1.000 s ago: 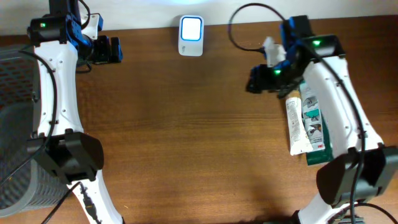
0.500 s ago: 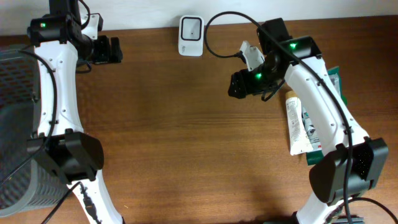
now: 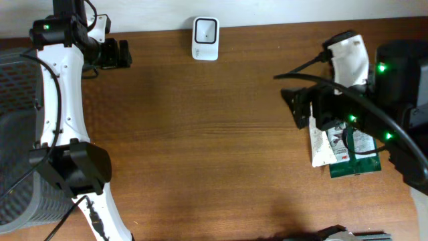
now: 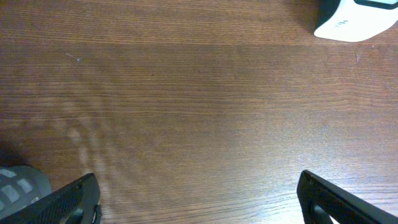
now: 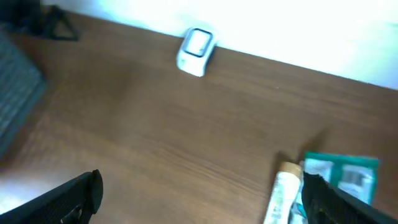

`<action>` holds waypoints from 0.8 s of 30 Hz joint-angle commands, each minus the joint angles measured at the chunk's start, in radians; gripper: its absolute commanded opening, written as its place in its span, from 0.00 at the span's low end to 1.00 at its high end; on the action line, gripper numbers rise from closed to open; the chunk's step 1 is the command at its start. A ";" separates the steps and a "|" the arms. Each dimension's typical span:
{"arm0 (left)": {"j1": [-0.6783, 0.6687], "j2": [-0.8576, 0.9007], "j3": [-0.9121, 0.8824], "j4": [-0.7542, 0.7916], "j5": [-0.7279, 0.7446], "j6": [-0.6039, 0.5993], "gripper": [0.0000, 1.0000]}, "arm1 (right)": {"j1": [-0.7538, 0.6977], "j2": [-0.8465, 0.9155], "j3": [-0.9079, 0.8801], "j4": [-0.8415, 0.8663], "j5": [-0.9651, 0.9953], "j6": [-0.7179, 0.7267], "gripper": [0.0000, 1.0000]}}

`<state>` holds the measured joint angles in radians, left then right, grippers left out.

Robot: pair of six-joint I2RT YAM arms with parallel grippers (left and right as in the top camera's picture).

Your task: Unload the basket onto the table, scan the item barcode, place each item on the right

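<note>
The white barcode scanner (image 3: 205, 30) stands at the table's back edge and shows small in the right wrist view (image 5: 196, 43); one corner of it shows in the left wrist view (image 4: 354, 18). A white tube (image 3: 321, 144) lies beside a green packet (image 3: 358, 161) at the right, partly under my right arm. The tube (image 5: 283, 193) and the packet (image 5: 342, 171) sit near the right finger in the right wrist view. My right gripper (image 3: 299, 107) (image 5: 211, 199) hangs high above the table, open and empty. My left gripper (image 3: 119, 53) (image 4: 199, 202) is open over bare wood at the back left.
A grey mesh basket (image 3: 13, 134) fills the left edge of the overhead view. The right arm's black links and cables cover much of the right side, close to the camera. A pale wall runs behind the table.
My right arm has lifted toward the camera and swung right, from near the scanner to over the tube and packet. Its jaws stand wider. The left arm has not moved.
</note>
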<state>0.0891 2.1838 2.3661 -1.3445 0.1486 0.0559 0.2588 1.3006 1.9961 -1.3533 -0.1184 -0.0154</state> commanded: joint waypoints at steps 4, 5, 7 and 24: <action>0.001 -0.024 0.011 0.000 0.000 0.005 0.99 | 0.001 -0.034 -0.008 0.090 0.180 0.074 0.98; 0.001 -0.024 0.011 0.000 0.000 0.005 0.99 | -0.009 -0.066 -0.056 0.172 0.174 0.073 0.98; 0.001 -0.024 0.011 0.000 0.000 0.005 0.99 | -0.056 -0.152 -0.229 0.340 0.121 0.071 0.98; 0.001 -0.024 0.011 0.000 0.000 0.005 0.99 | -0.111 -1.297 -1.991 1.405 -0.002 -0.030 0.98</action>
<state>0.0891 2.1822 2.3661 -1.3449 0.1486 0.0559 0.1528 0.0158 0.0135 0.1009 -0.1150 -0.0418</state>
